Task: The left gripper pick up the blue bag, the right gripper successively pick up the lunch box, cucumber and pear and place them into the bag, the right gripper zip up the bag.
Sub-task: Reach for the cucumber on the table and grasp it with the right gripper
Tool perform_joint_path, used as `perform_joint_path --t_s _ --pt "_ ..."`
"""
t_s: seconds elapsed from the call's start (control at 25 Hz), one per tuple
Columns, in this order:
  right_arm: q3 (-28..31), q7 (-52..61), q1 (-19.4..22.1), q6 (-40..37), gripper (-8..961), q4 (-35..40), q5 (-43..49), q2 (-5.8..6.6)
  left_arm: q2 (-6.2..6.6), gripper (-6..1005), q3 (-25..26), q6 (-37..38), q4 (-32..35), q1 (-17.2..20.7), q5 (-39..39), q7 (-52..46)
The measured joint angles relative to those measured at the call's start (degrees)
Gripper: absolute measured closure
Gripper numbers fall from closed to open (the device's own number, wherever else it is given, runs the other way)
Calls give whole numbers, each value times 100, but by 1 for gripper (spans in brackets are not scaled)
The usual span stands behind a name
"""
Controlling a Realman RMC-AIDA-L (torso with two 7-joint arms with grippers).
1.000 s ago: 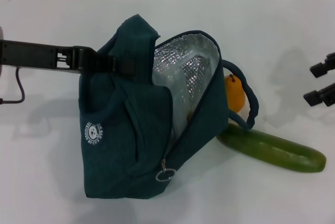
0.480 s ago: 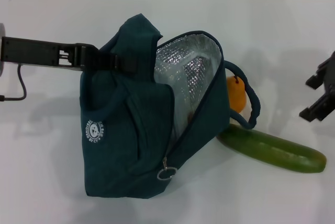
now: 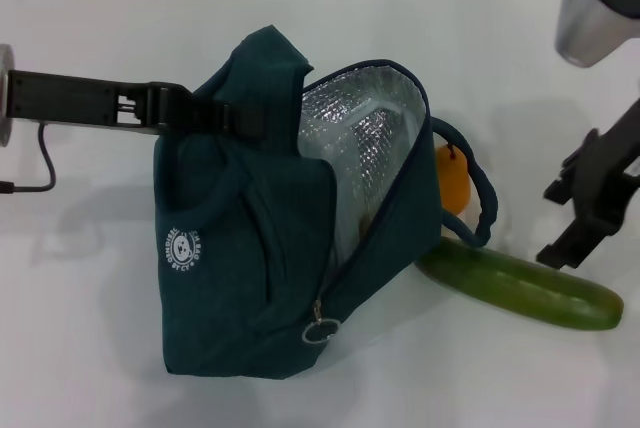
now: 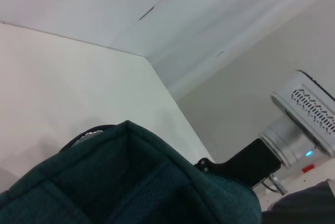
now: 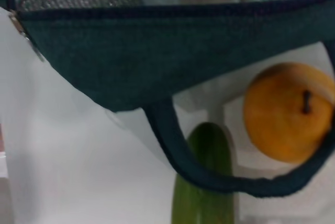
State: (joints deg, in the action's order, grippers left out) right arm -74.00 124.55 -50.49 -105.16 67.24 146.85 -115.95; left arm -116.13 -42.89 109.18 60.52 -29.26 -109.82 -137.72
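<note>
The left gripper (image 3: 215, 118) is clamped on the top edge of the blue bag (image 3: 250, 268), holding it raised; just below it, a round white logo (image 3: 181, 249) has lettering too small to read. The bag's foil-lined mouth opens rightward. The pear (image 3: 452, 180) sits behind a handle. The cucumber (image 3: 520, 284) lies lengthwise left to right, directly beneath the spread, empty right gripper (image 3: 570, 218).
</note>
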Motion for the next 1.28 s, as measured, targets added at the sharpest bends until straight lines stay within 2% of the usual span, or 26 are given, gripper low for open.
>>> perform_joint_path --t_s 0.4,0.96,1.28 --pt "-542 114 -134 498 100 -582 -373 -21 -6 951 0 -23 -12 0 -11 0" --pt "-1255 219 -186 976 97 -947 -612 -24 2 951 -1 -22 -93 -88 -10 0" --pt "-1403 253 -185 1157 99 -1103 -615 -23 3 951 0 -19 -118 -112 -3 0"
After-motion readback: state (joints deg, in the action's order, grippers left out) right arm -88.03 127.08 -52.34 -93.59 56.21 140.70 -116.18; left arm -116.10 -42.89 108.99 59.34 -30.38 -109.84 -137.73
